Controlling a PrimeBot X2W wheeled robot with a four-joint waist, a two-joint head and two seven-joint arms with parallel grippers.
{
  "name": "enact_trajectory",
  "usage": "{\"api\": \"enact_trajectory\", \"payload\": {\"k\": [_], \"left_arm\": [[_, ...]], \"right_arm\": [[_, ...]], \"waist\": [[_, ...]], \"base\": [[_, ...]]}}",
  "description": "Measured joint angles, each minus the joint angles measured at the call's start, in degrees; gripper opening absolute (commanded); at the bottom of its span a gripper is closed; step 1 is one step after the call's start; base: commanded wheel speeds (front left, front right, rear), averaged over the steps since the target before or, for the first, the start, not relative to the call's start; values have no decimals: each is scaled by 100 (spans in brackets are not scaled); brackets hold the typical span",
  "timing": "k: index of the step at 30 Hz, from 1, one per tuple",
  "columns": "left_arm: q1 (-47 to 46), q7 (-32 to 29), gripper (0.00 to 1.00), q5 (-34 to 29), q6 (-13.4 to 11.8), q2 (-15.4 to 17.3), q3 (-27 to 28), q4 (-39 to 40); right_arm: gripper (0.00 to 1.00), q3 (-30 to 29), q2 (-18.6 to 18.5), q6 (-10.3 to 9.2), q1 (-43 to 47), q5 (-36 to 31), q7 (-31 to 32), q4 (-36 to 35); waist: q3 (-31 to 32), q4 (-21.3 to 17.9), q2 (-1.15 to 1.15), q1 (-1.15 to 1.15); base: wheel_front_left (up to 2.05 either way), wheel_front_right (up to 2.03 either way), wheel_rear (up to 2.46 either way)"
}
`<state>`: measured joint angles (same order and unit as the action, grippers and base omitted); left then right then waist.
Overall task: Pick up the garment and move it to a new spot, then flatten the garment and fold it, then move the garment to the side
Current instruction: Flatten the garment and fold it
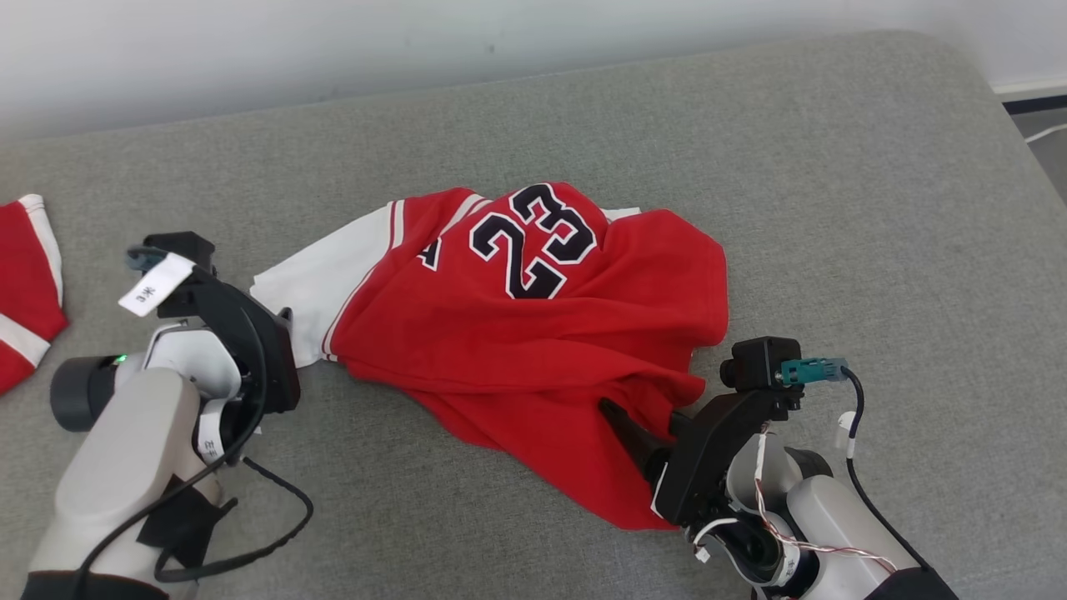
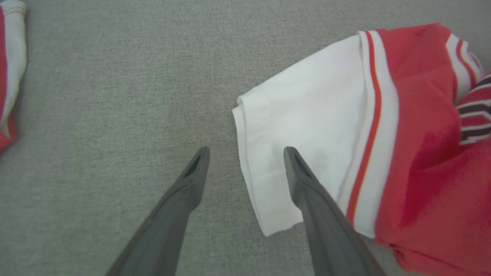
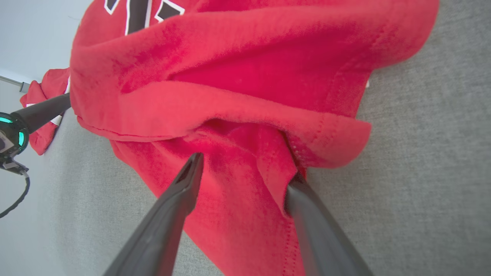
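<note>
Right gripper: jaws spread wide, nothing pinched; the fingers straddle a loose fold of red hem, and the one on the right of the wrist view is tucked under that fold.
Right arm pose: low over the surface, reaching in from the near right, fingers angled forward into the garment's near edge.
Left gripper: jaws wide, holding nothing; 1 finger lies over the white sleeve, the other over the bare grey cushion.
Left arm pose: bent in from the near left, wrist tipped down at the sleeve's end.
Garment: red jersey numbered 23, bunched in a heap mid-cushion, between the 2 grippers.
Other cloth: red-and-white piece at the far left edge, well apart.
Done: nothing confirmable; whether this is already the new spot cannot be told.
Remaining: flattening, folding and moving aside, all 3 judged outstanding from the creases.
Step in hand (judged): a 2-point grasp at sleeve and hem, not yet closed.
</note>
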<state>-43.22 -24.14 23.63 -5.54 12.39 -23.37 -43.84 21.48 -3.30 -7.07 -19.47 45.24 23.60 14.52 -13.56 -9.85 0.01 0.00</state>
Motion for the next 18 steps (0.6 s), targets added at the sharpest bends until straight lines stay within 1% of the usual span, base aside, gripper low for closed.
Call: {"api": "enact_trajectory", "payload": {"k": [7,8,10,11,12,14,16,17,18], "left_arm": [[-80,5,100,2,-49,0,66,-197],[-80,5,100,1,-49,1,73,-231],[-100,32,100,-4,-54,3,86,-297],[-139,45,100,-13,-58,9,92,-322],[-191,57,100,-32,-76,14,101,-346],[-271,82,100,-49,-100,16,134,-396],[-311,144,100,-48,-100,1,186,-446],[-311,157,100,-47,-100,-10,197,-478],[-311,160,100,-35,-101,-36,214,-493]], "right_arm": [[96,102,-1,-5,-30,124,-234,-124],[93,107,-1,-5,-54,125,-249,-124],[91,115,-1,-7,-116,152,-304,-134],[89,125,-2,-7,-129,176,-328,-153],[89,142,-1,-7,-132,185,-358,-158],[85,155,-2,-7,-131,211,-404,-159],[74,186,-2,-7,-133,235,-433,-138],[64,211,-2,-7,-133,264,-445,-131],[45,229,-2,-7,-133,270,-447,-126]], "waist": [[-93,-89,0,0],[-111,-99,0,0],[-147,-118,0,0],[-167,-126,0,0],[-186,-133,0,0],[-223,-143,0,0],[-250,-147,0,0],[-257,-148,0,0],[-261,-147,0,0]], "base": [[0,0,0],[0,0,0],[0,0,0],[0,0,0],[0,0,0],[0,0,0],[0,0,0],[0,0,0],[0,0,0]]}}
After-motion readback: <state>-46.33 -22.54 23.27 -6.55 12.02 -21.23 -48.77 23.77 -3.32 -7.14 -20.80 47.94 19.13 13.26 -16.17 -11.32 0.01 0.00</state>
